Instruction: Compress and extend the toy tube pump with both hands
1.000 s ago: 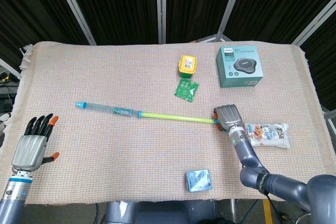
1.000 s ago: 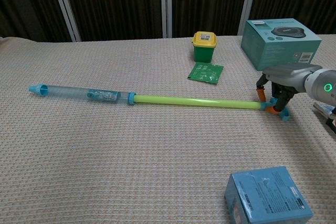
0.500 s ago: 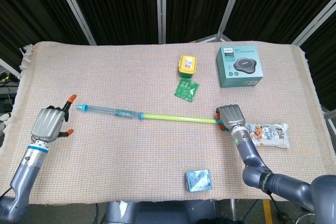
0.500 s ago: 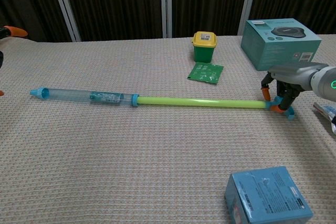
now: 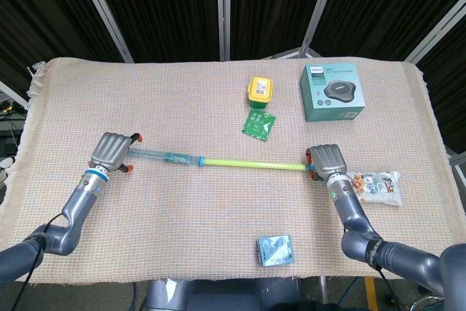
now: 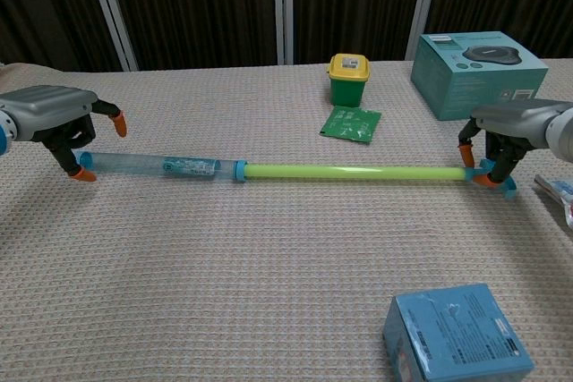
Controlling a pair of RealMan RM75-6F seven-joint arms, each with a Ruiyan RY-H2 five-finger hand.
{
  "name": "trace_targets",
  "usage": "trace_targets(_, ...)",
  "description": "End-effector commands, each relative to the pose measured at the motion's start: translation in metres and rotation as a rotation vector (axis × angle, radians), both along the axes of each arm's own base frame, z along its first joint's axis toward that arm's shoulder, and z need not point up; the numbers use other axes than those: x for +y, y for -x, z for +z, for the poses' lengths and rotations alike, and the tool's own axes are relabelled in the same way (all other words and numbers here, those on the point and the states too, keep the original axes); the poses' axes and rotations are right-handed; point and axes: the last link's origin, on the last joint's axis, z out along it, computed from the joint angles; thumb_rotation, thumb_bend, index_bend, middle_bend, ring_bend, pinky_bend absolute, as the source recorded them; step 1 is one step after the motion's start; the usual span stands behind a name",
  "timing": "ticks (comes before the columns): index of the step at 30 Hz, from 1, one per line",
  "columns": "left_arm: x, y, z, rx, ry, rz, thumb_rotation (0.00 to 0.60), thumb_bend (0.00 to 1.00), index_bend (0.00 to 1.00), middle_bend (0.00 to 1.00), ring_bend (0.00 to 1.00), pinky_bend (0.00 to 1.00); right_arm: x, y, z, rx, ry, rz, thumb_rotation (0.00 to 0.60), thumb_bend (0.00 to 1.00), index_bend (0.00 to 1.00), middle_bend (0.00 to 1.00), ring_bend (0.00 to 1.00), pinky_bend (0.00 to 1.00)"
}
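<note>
Both ends of the toy tube pump [image 5: 218, 160], lying on the woven tablecloth [image 5: 182, 100], have a hand at them: left hand [image 5: 113, 152] is closing on the clear barrel tip, right hand [image 5: 328, 159] grips the handle. Chest camera: green rod [image 6: 354, 170] fully drawn out (fingers curled around the handle end only).

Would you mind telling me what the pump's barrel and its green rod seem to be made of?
The barrel looks like clear, blue-tinted plastic: the cloth shows through it. The green rod looks like opaque, smooth plastic with a slight sheen, though the finish is hard to confirm.
</note>
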Motion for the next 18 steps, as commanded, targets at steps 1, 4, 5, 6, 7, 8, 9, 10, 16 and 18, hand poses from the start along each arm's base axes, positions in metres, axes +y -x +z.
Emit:
trace_targets(1, 0.005, -0.003, -0.01, -0.002, 0.017, 0.008, 0.6, 0.17, 0.32, 0.87, 0.82, 1.0, 0.0, 0.001, 0.001, 0.002, 0.002, -0.001, 0.6, 0.51, 0.68, 1.0, 1.0, 1.0)
trace_targets(4, 0.008, -0.004, -0.016, -0.01, 0.024, 0.02, 0.6, 0.2, 0.33, 0.87, 0.83, 1.0, 0.0, 0.003, 0.002, 0.005, 0.003, -0.002, 0.6, 0.51, 0.68, 1.0, 1.0, 1.0)
trace_targets(5, 0.009, -0.004, -0.017, -0.013, 0.026, 0.026, 0.6, 0.21, 0.34, 0.87, 0.83, 1.0, 0.0, 0.003, 0.002, 0.005, 0.002, -0.003, 0.6, 0.51, 0.68, 1.0, 1.0, 1.0)
trace_targets(6, 0.011, -0.004, -0.018, -0.011, 0.028, 0.03, 0.6, 0.22, 0.34, 0.87, 0.83, 1.0, 0.0, 0.003, 0.002, 0.006, 0.003, -0.003, 0.6, 0.51, 0.68, 1.0, 1.0, 1.0)
trace_targets(7, 0.012, -0.004, -0.019, -0.009, 0.029, 0.032, 0.6, 0.23, 0.35, 0.87, 0.83, 1.0, -0.001, 0.003, 0.002, 0.007, 0.004, -0.003, 0.6, 0.51, 0.68, 1.0, 1.0, 1.0)
trace_targets(8, 0.013, -0.004, -0.019, -0.009, 0.03, 0.037, 0.6, 0.24, 0.36, 0.87, 0.83, 1.0, -0.001, 0.003, 0.003, 0.007, 0.006, -0.002, 0.6, 0.51, 0.68, 1.0, 1.0, 1.0)
trace_targets(9, 0.013, -0.004, -0.02, -0.011, 0.032, 0.043, 0.6, 0.24, 0.36, 0.87, 0.83, 1.0, -0.001, 0.003, 0.003, 0.007, 0.008, -0.002, 0.6, 0.51, 0.68, 1.0, 1.0, 1.0)
trace_targets(10, 0.014, -0.004, -0.021, -0.014, 0.035, 0.05, 0.6, 0.25, 0.36, 0.87, 0.83, 1.0, -0.001, 0.003, 0.004, 0.006, 0.009, -0.002, 0.6, 0.51, 0.68, 1.0, 1.0, 1.0)
trace_targets(16, 0.017, -0.007, -0.024, -0.042, 0.05, 0.087, 0.6, 0.28, 0.39, 0.87, 0.83, 1.0, -0.001, 0.003, 0.006, 0.008, 0.015, -0.002, 0.6, 0.51, 0.68, 1.0, 1.0, 1.0)
trace_targets(18, 0.018, -0.007, -0.025, -0.043, 0.055, 0.095, 0.6, 0.3, 0.44, 0.87, 0.83, 1.0, -0.001, 0.003, 0.007, 0.008, 0.017, -0.002, 0.6, 0.51, 0.68, 1.0, 1.0, 1.0)
